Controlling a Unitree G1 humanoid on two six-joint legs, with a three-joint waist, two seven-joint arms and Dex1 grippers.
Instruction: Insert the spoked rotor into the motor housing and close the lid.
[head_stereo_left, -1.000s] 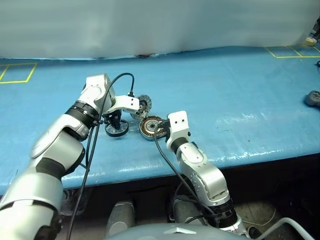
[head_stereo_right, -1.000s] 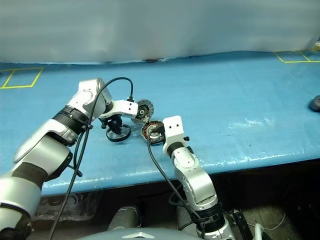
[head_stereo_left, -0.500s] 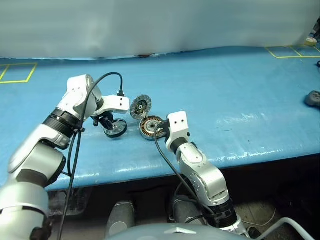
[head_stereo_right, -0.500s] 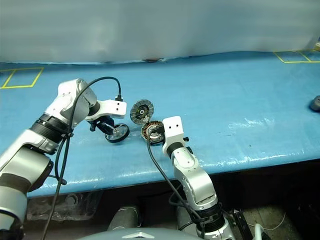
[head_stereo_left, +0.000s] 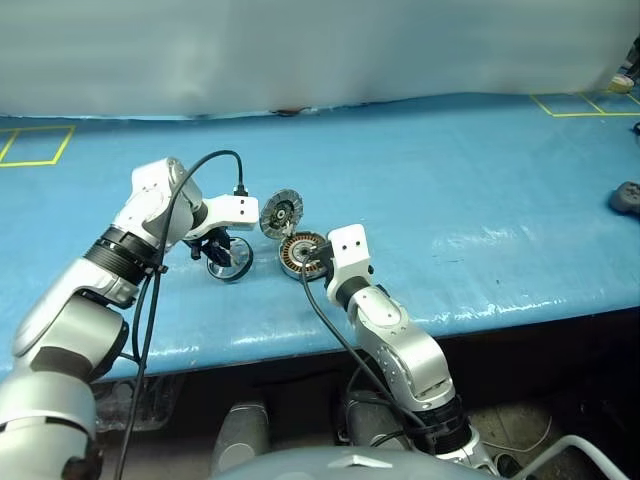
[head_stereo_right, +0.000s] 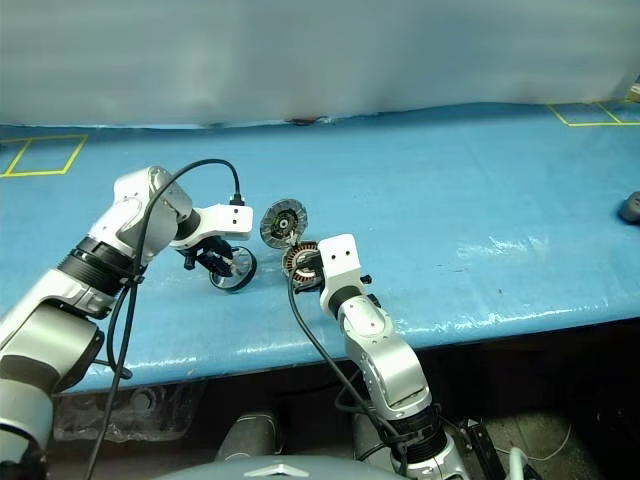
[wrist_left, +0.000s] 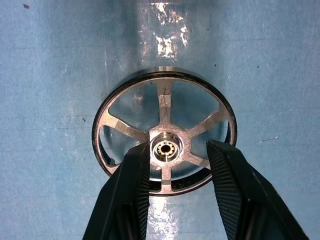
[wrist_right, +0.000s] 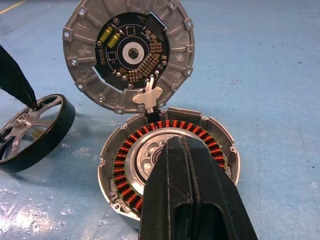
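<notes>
Blue plastic sheet (head_stereo_left: 450, 190) covers the table; yellow tape squares (head_stereo_left: 30, 146).

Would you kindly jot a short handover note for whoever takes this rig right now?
Left pincer: open, fingers straddling the hub of the spoked wheel, no firm grip visible. The wheel sits tilted on the blue table, to the robot's left of the motor cup.
Right pincer: shut, holding nothing, its tips over the motor cup's silver centre.
Lid: standing open, joined to the cup's far edge, ribbed face with the dark centre in sight.
Done: lid is open and the cup exposed.
Left: grip the wheel, seat it in the cup, swing the lid shut.
</notes>
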